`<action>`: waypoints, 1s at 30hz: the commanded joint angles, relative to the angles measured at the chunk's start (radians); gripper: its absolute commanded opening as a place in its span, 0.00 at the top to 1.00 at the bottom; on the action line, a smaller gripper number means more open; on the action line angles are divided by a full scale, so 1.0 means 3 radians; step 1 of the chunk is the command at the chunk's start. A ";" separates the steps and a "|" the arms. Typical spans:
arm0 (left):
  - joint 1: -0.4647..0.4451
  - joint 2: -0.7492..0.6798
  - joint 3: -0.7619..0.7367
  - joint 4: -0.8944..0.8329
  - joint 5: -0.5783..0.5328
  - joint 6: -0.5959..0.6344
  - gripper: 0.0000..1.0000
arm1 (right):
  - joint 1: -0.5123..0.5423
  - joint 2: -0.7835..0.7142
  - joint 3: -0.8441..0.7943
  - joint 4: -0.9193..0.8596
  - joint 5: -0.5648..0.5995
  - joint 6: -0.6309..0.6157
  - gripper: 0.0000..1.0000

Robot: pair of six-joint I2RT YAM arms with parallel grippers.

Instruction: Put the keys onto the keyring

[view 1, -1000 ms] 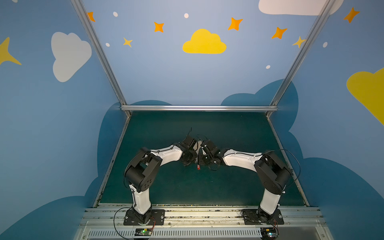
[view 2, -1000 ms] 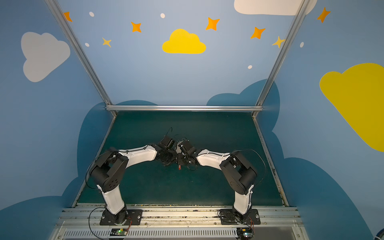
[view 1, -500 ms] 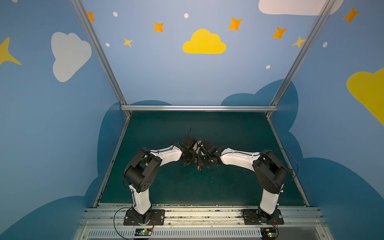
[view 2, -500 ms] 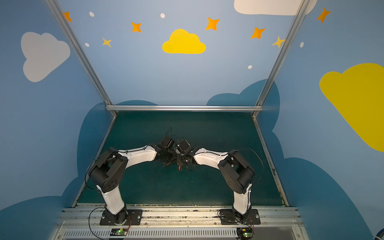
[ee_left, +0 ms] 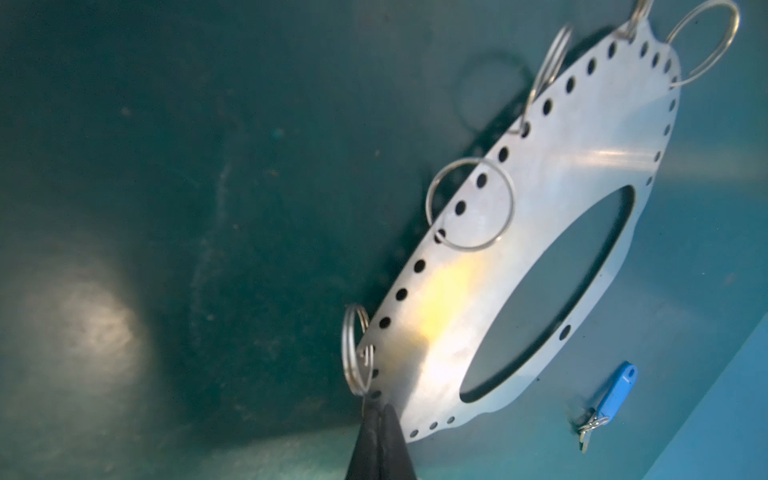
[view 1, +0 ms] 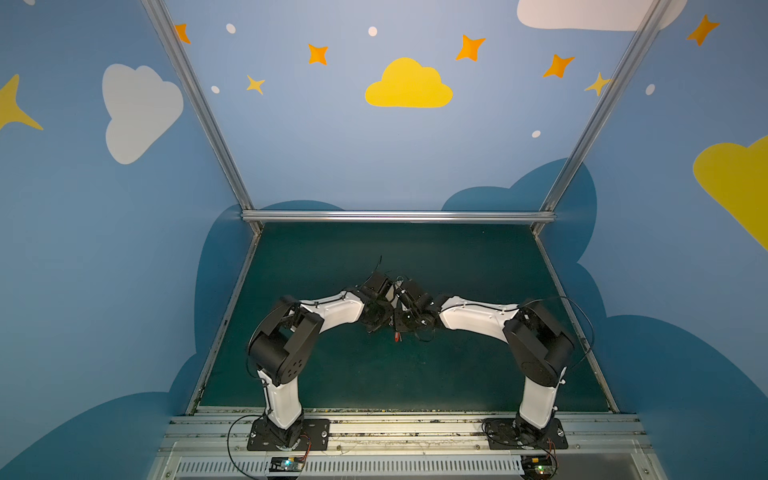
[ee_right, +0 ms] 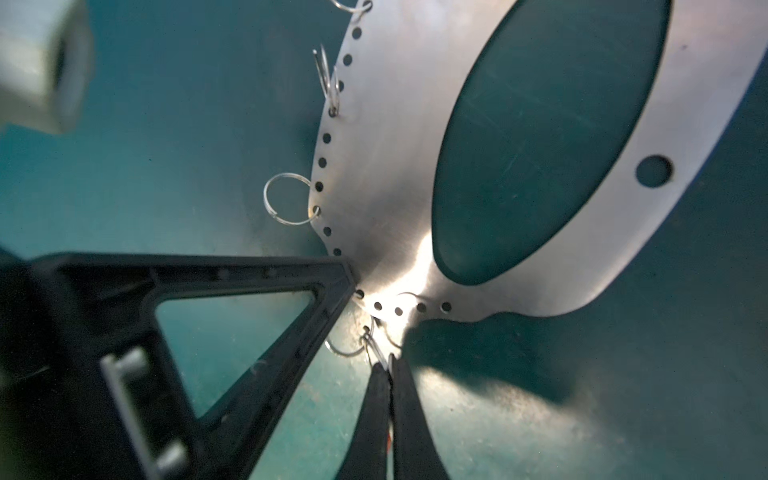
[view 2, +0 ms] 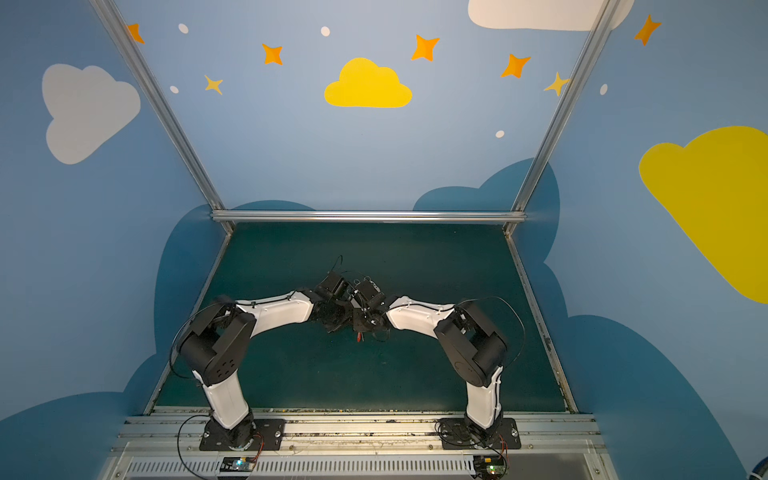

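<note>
The keyring (ee_left: 540, 187) is a flat grey oval plate with a big hole, edge holes and wire rings, held tilted above the green mat. My left gripper (ee_left: 377, 409) is shut on its edge, beside a wire ring (ee_left: 355, 353). My right gripper (ee_right: 389, 363) is shut on the red-tagged key (ee_right: 377, 351), whose silver end meets a wire ring (ee_right: 345, 351) under the keyring (ee_right: 395, 166). Its red tag hangs below the joined grippers in both top views (view 1: 398, 336) (view 2: 358, 337). The blue-tagged key (ee_left: 614, 395) lies on the mat beyond the plate.
Both arms meet over the middle of the green mat (view 1: 374, 374). Blue walls and aluminium rails (view 1: 395, 216) close in the back and sides. The left gripper's black finger frame (ee_right: 257, 299) sits close beside my right fingers.
The right arm has edged slightly left, keeping its gripper and the red tag close to the left gripper. The left arm has hardly moved.
</note>
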 commanded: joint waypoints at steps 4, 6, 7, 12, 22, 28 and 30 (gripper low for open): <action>-0.0008 -0.0078 -0.0036 0.0006 -0.0064 -0.0033 0.96 | 0.0052 0.0082 0.0068 -0.0081 -0.0073 -0.0079 1.00; -0.0009 -0.0077 -0.0038 0.0014 -0.0064 -0.0037 0.96 | 0.0057 0.0098 0.0084 -0.0095 -0.0094 -0.0090 1.00; -0.0009 -0.0080 -0.0036 0.0012 -0.0069 -0.0036 0.96 | 0.0058 0.0097 0.0084 -0.0088 -0.0102 -0.0094 1.00; -0.0009 -0.0086 -0.0041 0.0021 -0.0069 -0.0044 0.96 | 0.0066 0.0098 0.0088 -0.0093 -0.0130 -0.0115 1.00; -0.0009 -0.0136 -0.0061 0.0027 -0.0115 -0.0070 0.96 | 0.0075 0.0109 0.0103 -0.0135 -0.0156 -0.0118 1.00; -0.0009 -0.0140 -0.0056 0.0027 -0.0118 -0.0070 0.96 | 0.0078 0.0123 0.0118 -0.0135 -0.0176 -0.0135 1.00; -0.0009 -0.0140 -0.0056 0.0033 -0.0120 -0.0079 0.96 | 0.0079 0.0139 0.0139 -0.0140 -0.0191 -0.0150 1.00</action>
